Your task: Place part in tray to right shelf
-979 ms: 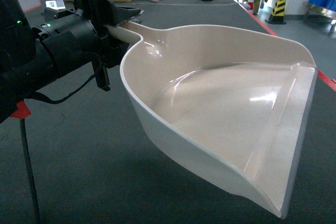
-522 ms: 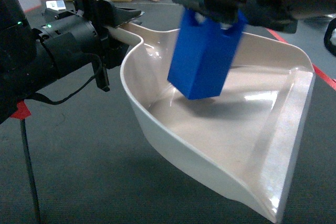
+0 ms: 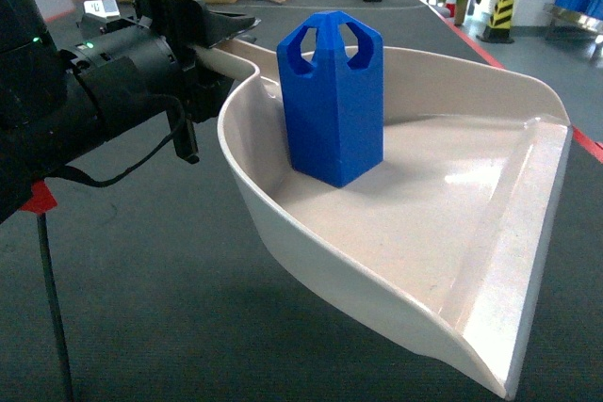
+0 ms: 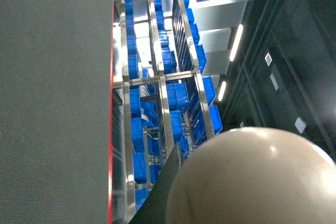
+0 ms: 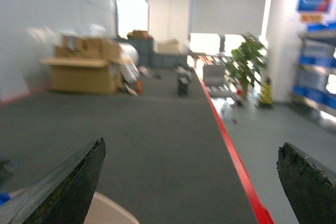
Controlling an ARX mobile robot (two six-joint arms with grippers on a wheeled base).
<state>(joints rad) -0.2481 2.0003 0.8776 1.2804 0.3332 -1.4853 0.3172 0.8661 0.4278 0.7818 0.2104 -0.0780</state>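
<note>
Part loose in our tray

The blue part stands upright in the glossy tray, likely light and slide-prone; our left gripper clamps the handle, the right gripper gapes empty.

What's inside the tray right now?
Only the blue part, standing upright on the tray floor near the handle end. The floor beneath it is hidden. The left gripper holds the handle.

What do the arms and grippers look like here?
Left arm: bulky matte-black housing, a small green LED lit on it, a thin black cable looping beneath, and a red patch at its lower edge. Left gripper: black. Right gripper: two dark wedge-shaped fingers with rough, speckled pads. The right arm itself is out of view.
</note>
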